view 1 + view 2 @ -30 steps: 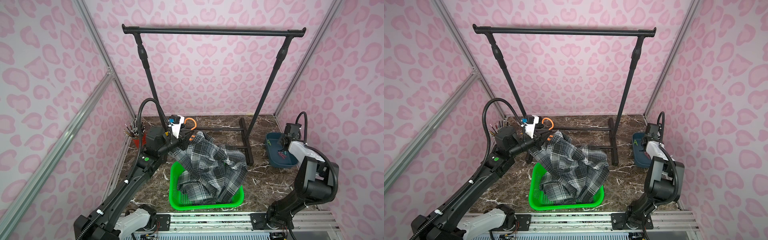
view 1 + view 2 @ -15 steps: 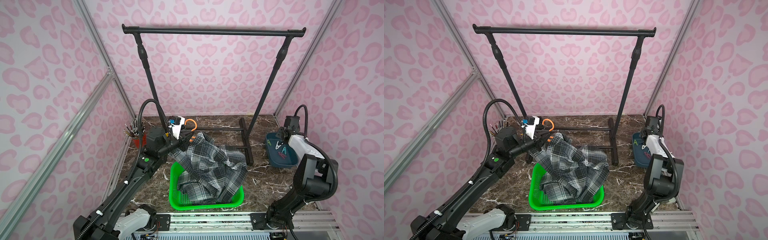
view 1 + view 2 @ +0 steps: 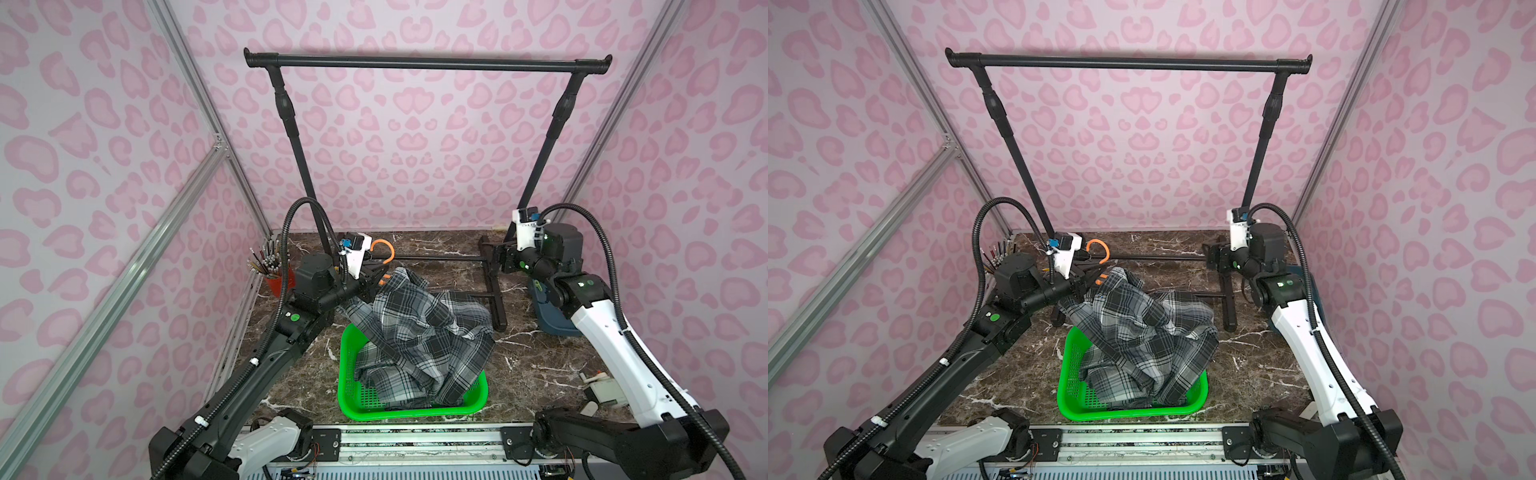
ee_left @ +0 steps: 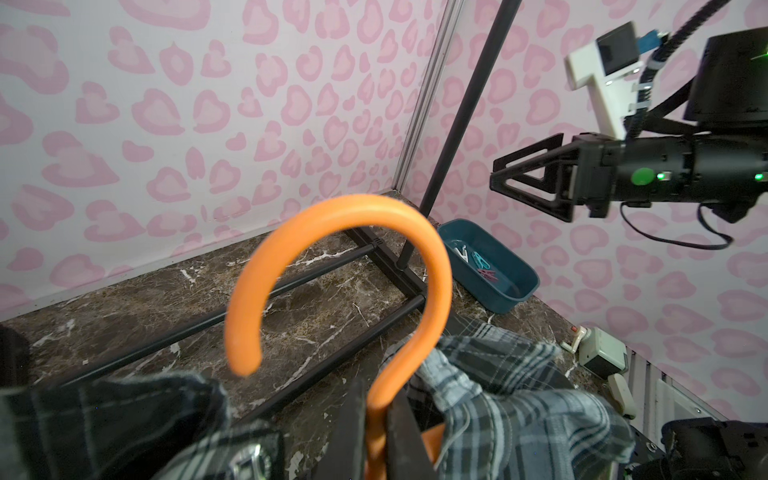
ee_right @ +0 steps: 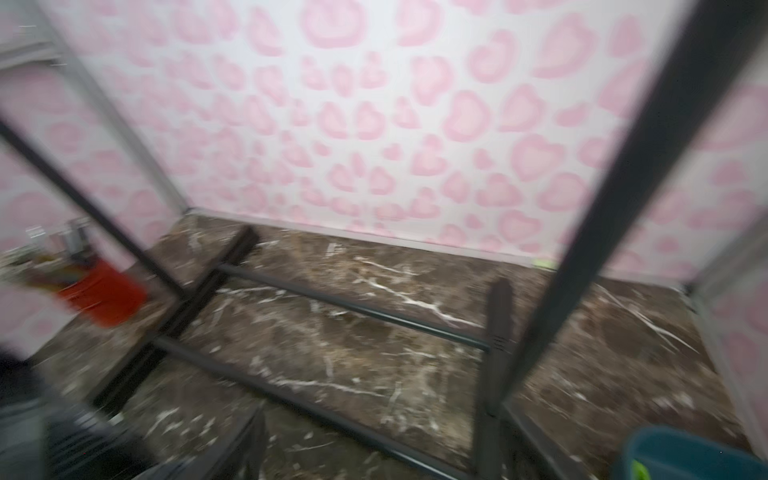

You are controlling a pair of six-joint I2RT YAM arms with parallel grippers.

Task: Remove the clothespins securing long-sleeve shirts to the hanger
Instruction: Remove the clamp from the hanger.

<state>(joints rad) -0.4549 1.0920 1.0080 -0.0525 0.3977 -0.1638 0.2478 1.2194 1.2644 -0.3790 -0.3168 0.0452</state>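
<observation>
Right claw (image 3: 496, 261) has lifted away from the teal plastic bin (image 4: 509, 272); it is open. Left claw (image 4: 376, 415) clenches the thin orange plastic hanger (image 4: 345, 216) above the counter (image 3: 540, 365), hook pointing toward the back wall.

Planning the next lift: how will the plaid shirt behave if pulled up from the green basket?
Likely floppy: the plaid shirt folds and drapes over the basket rim. Probably light, since the thin orange hanger carries part of it.

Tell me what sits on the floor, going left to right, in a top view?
Red pencil cup → green basket → blue tub.
</observation>
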